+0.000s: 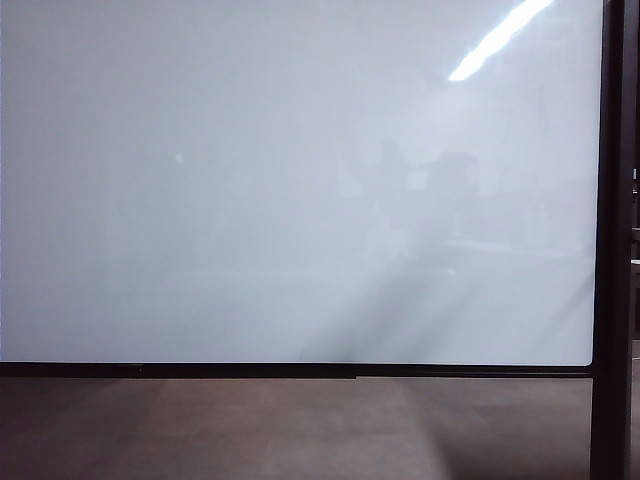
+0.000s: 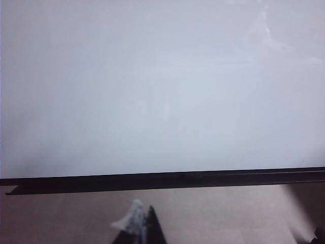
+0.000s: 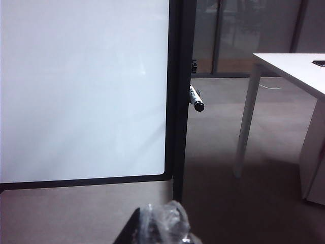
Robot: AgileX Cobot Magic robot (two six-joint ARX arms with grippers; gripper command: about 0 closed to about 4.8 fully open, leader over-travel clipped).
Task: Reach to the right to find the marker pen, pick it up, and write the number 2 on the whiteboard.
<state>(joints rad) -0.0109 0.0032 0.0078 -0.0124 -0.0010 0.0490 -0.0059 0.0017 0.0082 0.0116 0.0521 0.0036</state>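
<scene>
Hanging on whiteboard (image 3: pixel 84 91) frame: marker pen (image 3: pixel 196 99) (dark end outward-down); right hand (image 3: pixel 162 229) closed; left hand (image 2: pixel 144 229) unclear

Soft, dim room light. A bright glare streak (image 1: pixel 500 38) cuts the glossy whiteboard (image 1: pixel 250 200) above faint grey reflections. The floor (image 1: pixel 250 430) lies in shadow. Right by each wrist camera, the left hand (image 2: pixel 144 226) and right hand (image 3: pixel 160 223) blur out of focus.

Glossy white whiteboard (image 1: pixel 250 180), thin black frame; clear crinkled plastic on right claw (image 3: pixel 165 223).
</scene>
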